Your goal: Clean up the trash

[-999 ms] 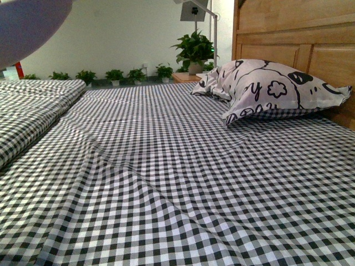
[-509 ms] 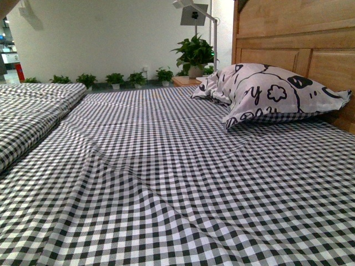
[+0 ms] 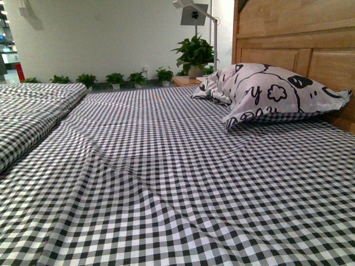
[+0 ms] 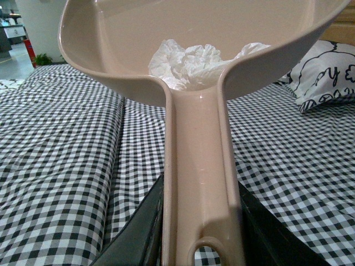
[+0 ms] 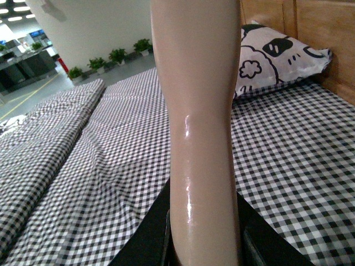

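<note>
White tissue wad (image 4: 194,62) in beige dustpan (image 4: 111,39), left jaws clamped on its handle (image 4: 202,177), right jaws on another beige handle (image 5: 202,138)

Even, bright indoor light; sharp checks on the bed (image 3: 166,183). Glare streaks the handle (image 5: 188,183), perhaps slightly blurred up close.

Glossy plastic dustpan (image 4: 202,144); crumpled paper wad (image 4: 191,64); wooden headboard (image 3: 294,33).

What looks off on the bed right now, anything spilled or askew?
Nothing spilled. The crumpled white tissue wad sits inside the beige plastic dustpan, held above the black-and-white checked sheet. The printed pillow leans on the wooden headboard. The sheet is only wrinkled.
</note>
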Robot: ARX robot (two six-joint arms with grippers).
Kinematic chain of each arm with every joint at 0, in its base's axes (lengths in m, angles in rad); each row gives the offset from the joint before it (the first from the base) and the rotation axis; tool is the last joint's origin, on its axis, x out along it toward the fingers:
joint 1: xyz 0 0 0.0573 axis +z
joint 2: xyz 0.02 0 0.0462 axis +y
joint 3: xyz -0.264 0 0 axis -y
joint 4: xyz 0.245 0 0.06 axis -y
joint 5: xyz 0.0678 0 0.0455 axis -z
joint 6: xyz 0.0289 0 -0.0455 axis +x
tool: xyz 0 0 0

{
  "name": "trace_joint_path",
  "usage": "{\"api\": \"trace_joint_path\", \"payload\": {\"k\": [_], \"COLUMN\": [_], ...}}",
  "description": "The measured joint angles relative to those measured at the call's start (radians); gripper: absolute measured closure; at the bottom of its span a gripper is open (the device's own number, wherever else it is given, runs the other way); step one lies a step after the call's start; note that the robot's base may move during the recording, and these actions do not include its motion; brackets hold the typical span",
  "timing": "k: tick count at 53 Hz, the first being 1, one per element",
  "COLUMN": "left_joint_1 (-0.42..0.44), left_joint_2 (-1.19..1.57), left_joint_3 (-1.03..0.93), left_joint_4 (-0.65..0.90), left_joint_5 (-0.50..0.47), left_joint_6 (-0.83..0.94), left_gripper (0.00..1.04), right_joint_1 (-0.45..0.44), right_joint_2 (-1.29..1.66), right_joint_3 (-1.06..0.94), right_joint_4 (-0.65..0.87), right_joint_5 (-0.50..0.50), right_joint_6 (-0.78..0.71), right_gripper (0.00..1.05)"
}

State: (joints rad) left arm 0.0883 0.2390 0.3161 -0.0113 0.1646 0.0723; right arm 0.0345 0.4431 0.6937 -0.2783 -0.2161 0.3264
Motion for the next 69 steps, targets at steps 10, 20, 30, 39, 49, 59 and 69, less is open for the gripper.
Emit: {"api": "trace_joint_path", "payload": {"k": [10,20,30,39,49,59,69], "left_joint_1": [-0.001,-0.001,-0.001,-0.001,-0.001,-0.001,-0.001], "left_joint_2": [0.000,0.000,-0.001,-0.001,-0.001,-0.001,-0.001], "left_joint_3": [0.000,0.000,0.000,0.000,0.000,0.000,0.000], "left_joint_4": [0.000,0.000,0.000,0.000,0.000,0.000,0.000], "left_joint_5": [0.000,0.000,0.000,0.000,0.000,0.000,0.000], "left_joint_6": [-0.011,-0.014,-0.014,-0.014,-0.014,-0.014,-0.014], "left_gripper": [0.77,0.77,0.77,0.77,0.77,0.77,0.77], "right_joint_1": [0.002,0.002,0.002,0.002,0.002,0.002,0.002], "right_joint_2": [0.000,0.000,0.000,0.000,0.000,0.000,0.000], "right_joint_3": [0.000,0.000,0.000,0.000,0.000,0.000,0.000], "right_joint_4": [0.000,0.000,0.000,0.000,0.000,0.000,0.000], "right_joint_5": [0.003,0.004,0.004,0.004,0.004,0.004,0.004], "right_joint_6": [-0.005,-0.005,-0.005,-0.005,-0.005,-0.005,-0.005], "right_gripper": [0.85,0.85,0.85,0.85,0.85,0.85,0.85]}}
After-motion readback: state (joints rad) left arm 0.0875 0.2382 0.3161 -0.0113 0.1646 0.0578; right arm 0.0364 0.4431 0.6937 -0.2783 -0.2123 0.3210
